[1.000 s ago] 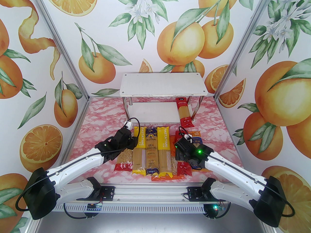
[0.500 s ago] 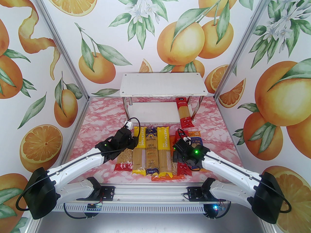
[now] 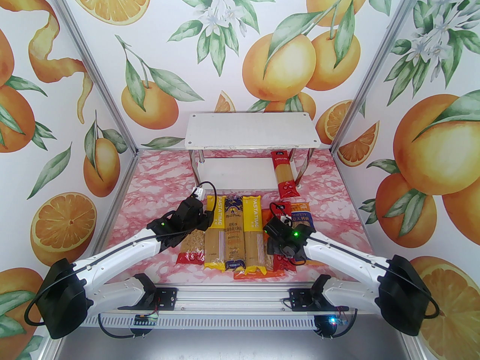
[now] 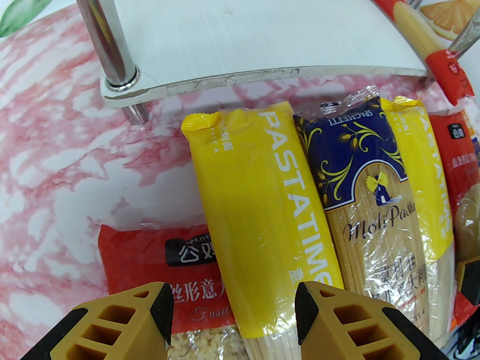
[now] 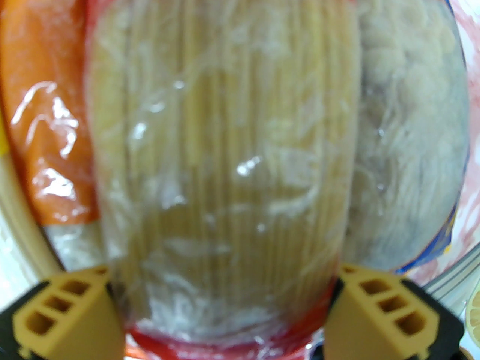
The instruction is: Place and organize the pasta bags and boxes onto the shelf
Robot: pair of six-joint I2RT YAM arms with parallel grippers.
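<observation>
Left gripper [image 4: 232,313] hung low over the pile, jaws spread partway, pinching nothing. Under its left finger lay a wide red plastic fusilli bag [image 4: 150,261], label cut off at "Fusil" plus Chinese script. Between the jaws, nearer the right pad with a gap to the left one, lay a long narrow yellow plastic spaghetti pack [image 4: 255,186] with "PASTATIME" in white down its length. The jaws sat across its narrow width, probably the only way a long pack fits them.

Just right of the jaws lay a dark blue plastic spaghetti pack [image 4: 360,201], "SPAGHETTI" upside down and a "Moli Pasta" script logo, then a second yellow pack [image 4: 423,171]. All lay side by side on the pink marbled table [image 4: 56,144], ends toward the rack. That looked like staging for one-by-one picks.

Beyond the jaws stood the small two-tier shelf of white boards on chrome legs [image 4: 262,32]. One red-ended spaghetti pack [image 3: 284,174] lay at the right of its lower board, near end past the front edge.

Right gripper [image 5: 225,276] had its jaws wide — one pad at each side of a red-trimmed clear spaghetti pack [image 5: 225,126]. Squeezing or only straddling, I could not tell; no print was legible. Left of the jaws lay an orange plastic bag [image 5: 45,107], right of them a blue-edged bag of shell pasta [image 5: 408,144].
</observation>
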